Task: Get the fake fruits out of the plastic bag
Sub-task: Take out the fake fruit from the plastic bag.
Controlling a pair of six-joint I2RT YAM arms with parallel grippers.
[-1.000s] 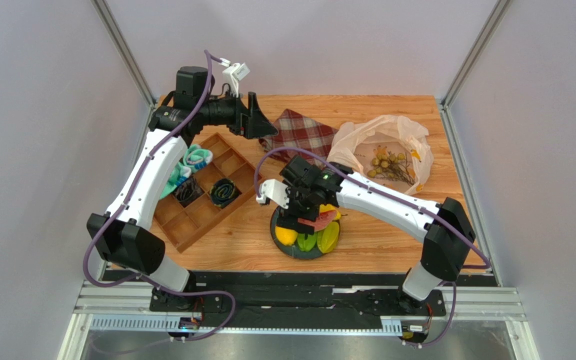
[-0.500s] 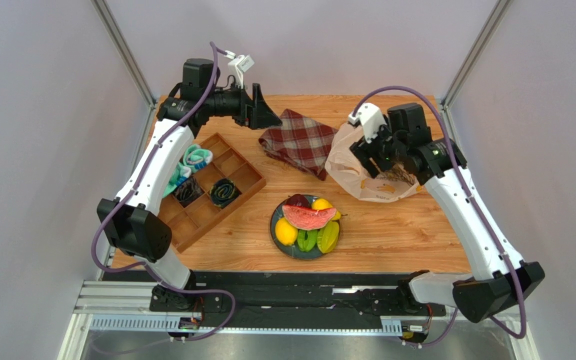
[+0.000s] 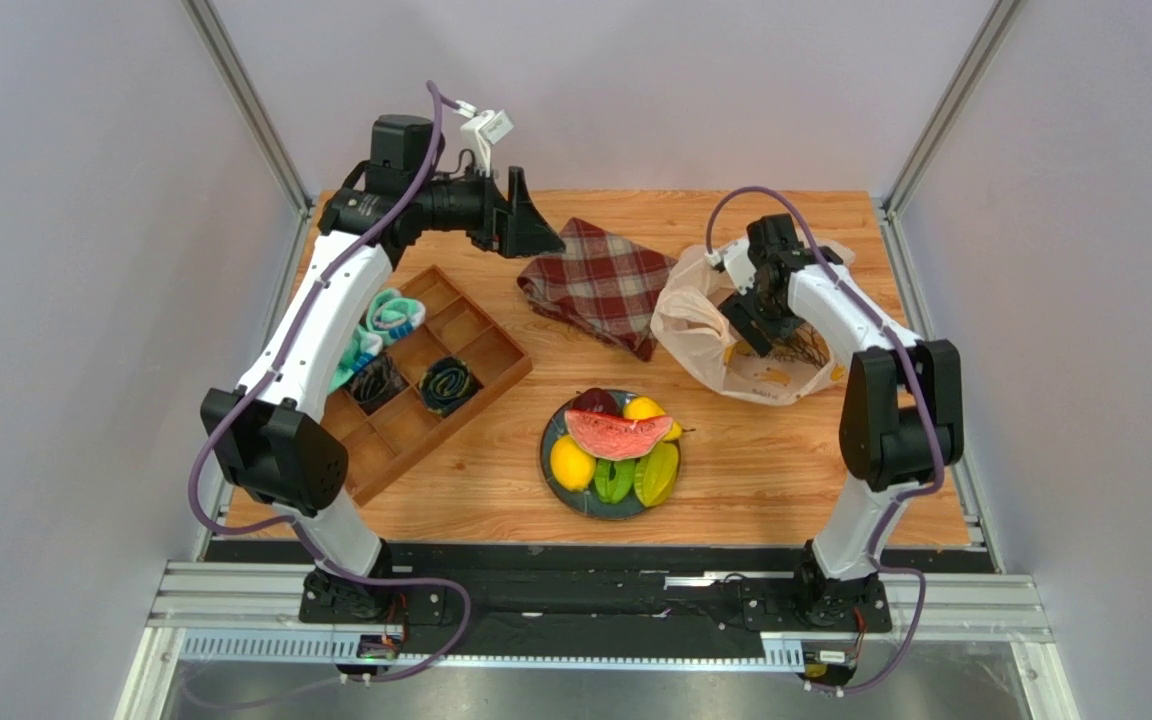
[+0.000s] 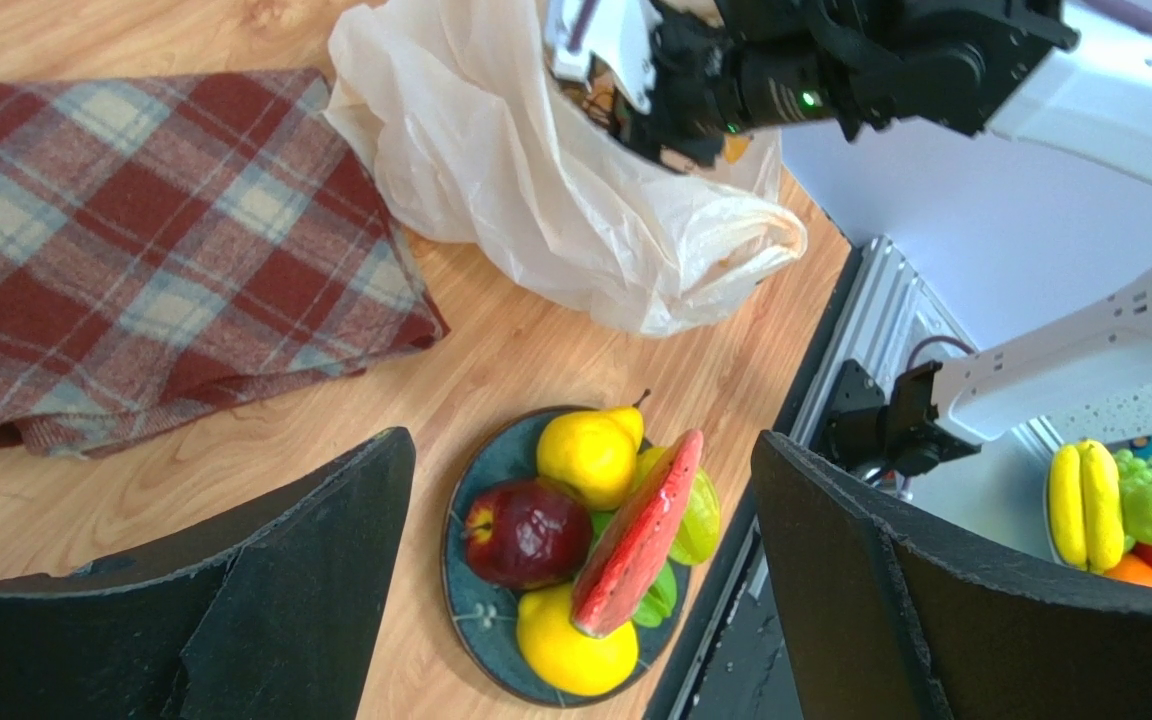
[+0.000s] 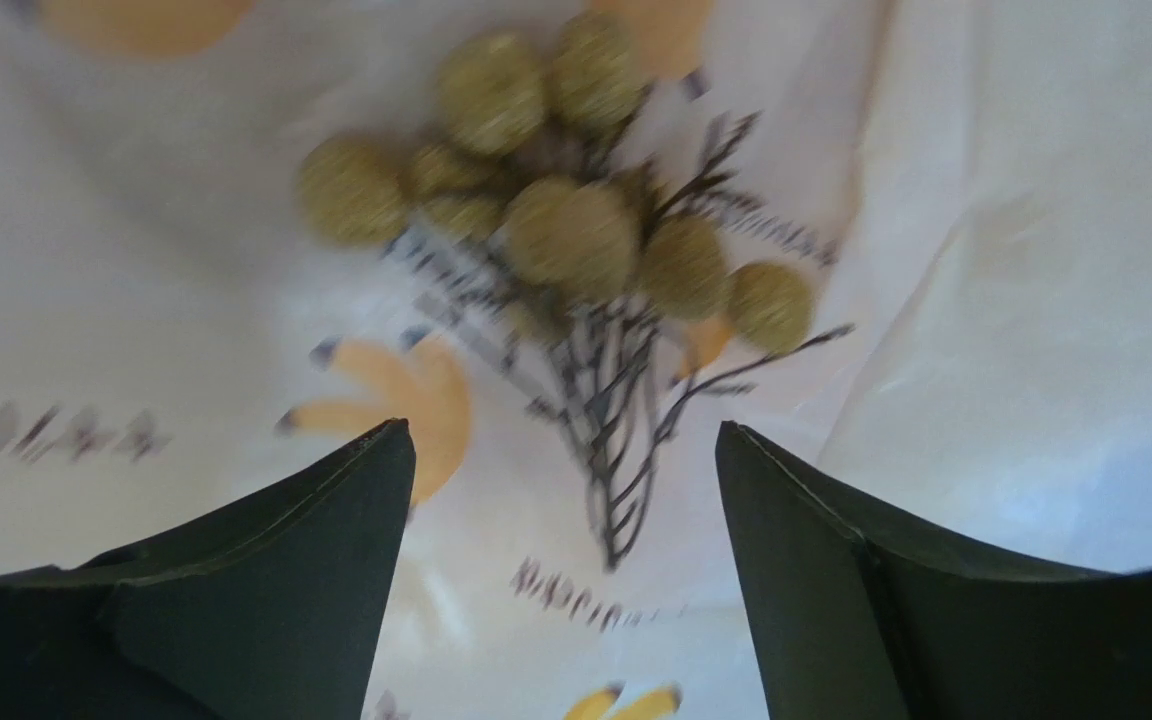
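Crinkly beige plastic is now filling the right wrist view. The right tool (image 5: 555, 450) is dipping into the mouth of the bag (image 3: 695, 323), whereas a second ago it was hanging over the plate (image 3: 608, 513) near the front of the worktop (image 3: 778, 465). Its jaws are standing wide apart and holding nothing, and they are framing the grape bunch (image 5: 582, 225), which is lying on the bag's floor just ahead of the fingertips. The watermelon slice (image 3: 615, 435) it was carrying is now resting on the plate, leaning across the lemon (image 3: 572, 465) and the other fruits. That delivery is looking finished, and the arm is probably starting on the next fetch. The grapes are the only fruit showing inside the bag, so this is likely the last one. The bare stems are looking thin and awkward, so closing on the berries may be the surer hold. The left tool (image 4: 579, 450) is hovering high just left of the middle, jaws also spread and empty, having barely shifted, with the cloth (image 3: 597, 278) lying below it.
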